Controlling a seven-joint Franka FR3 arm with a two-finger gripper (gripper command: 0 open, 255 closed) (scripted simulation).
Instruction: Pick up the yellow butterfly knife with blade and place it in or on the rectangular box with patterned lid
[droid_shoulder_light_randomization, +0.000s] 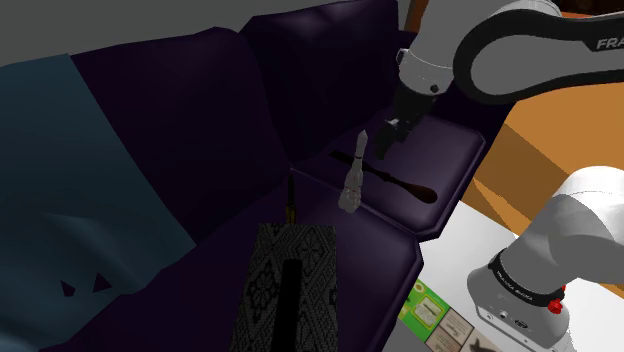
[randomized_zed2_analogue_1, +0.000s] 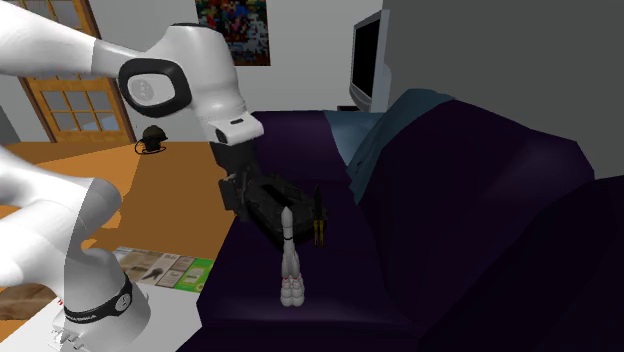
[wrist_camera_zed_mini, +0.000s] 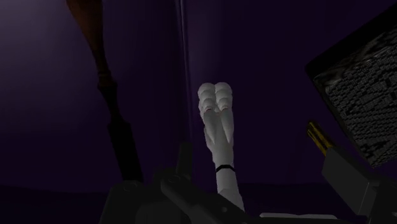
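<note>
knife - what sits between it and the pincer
A white toy rocket stands roughly between the pincer and the yellow knife, seen in the shoulder view.

Pale rocket-shaped object (randomized_zed2_analogue_1: 290, 262) on dark purple sofa (randomized_zed2_analogue_1: 340, 305), yellow knife (randomized_zed2_analogue_1: 319, 228) beside patterned box (randomized_zed2_analogue_1: 266, 197)

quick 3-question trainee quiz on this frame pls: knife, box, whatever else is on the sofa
1. True or false: the claw holds the yellow knife.
2. Which thing stands upright near the knife? A) white rocket-shaped thing B) mug C) bottle
3. Fill in: the patterned box rests on the dark purple ___.

Key: 1 false, the claw hangs open above the cushion; 2 A; 3 sofa.
</note>
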